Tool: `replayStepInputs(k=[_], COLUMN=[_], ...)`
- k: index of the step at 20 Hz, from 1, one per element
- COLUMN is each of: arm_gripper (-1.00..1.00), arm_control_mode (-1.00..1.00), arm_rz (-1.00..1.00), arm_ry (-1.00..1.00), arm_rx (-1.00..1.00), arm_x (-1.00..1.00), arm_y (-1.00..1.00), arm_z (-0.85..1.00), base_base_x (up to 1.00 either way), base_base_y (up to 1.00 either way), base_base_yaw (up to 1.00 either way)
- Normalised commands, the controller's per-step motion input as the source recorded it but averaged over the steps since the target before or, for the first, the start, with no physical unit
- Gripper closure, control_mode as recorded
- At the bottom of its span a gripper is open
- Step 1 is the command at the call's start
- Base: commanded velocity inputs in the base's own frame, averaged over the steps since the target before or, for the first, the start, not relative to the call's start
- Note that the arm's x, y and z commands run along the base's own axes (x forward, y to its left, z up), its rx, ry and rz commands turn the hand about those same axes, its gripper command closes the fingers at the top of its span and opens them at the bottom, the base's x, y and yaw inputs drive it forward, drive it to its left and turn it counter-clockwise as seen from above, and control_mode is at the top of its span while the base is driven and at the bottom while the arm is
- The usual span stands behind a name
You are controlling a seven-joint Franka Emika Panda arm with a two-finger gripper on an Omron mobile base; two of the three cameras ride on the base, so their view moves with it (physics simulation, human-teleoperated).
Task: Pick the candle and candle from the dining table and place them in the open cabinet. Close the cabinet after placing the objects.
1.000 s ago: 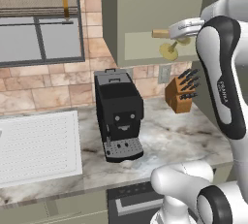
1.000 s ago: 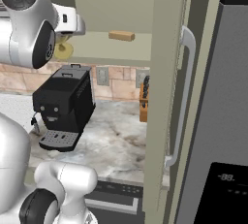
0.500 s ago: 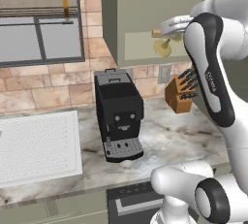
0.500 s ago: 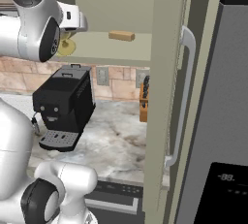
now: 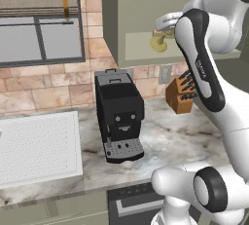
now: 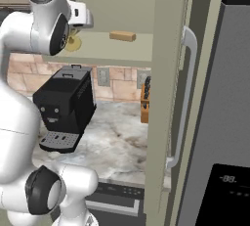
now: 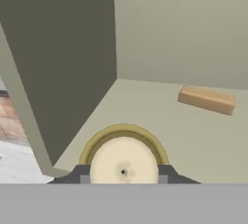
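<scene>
My gripper (image 7: 123,178) is shut on the cream candle (image 7: 123,162), whose gold holder rim shows around it between the two dark tips. The candle's gold foot (image 5: 158,45) hangs just over the front left of the shelf (image 5: 141,51) inside the open sage-green cabinet (image 6: 117,51). My gripper (image 5: 166,23) reaches in from the front of that shelf, with the gold foot (image 6: 73,44) below it (image 6: 80,17). The cabinet door (image 6: 163,98) stands wide open, its silver bar handle (image 6: 183,98) facing the fridge. The dining table is out of view.
A small wooden block (image 7: 207,99) lies further back on the shelf (image 6: 122,35). Below on the marble counter stand a black coffee machine (image 5: 119,114) and a knife block (image 5: 180,95). A white drainboard (image 5: 36,146) lies left; a dark fridge (image 6: 219,122) is right.
The arm has carried the candle a little further in over the cabinet shelf, and the elbow has swung up. The grip stays shut.
</scene>
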Motion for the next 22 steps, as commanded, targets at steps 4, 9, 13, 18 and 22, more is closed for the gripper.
replayStepInputs(k=[4, 9, 13, 18, 22], arm_gripper=[1.0, 1.0, 1.0, 1.0, 1.0], arm_control_mode=[-1.0, -1.0, -1.0, -1.0, -1.0], arm_rz=[0.0, 0.0, 0.0, 0.0, 0.0], arm_ry=[0.0, 0.0, 0.03, 0.08, 0.12], arm_rx=[0.0, -0.01, -0.01, 0.0, -0.01], arm_x=[0.31, 0.13, 0.04, 0.0, 0.02], arm_y=[0.0, 0.0, 0.0, 0.0, 0.0], arm_z=[0.0, 0.0, 0.0, 0.0, -0.05], base_base_x=[0.0, 0.0, 0.0, 0.0, 0.0], base_base_y=[0.0, 0.0, 0.0, 0.0, 0.0], base_base_yaw=[0.0, 0.0, 0.0, 0.0, 0.0])
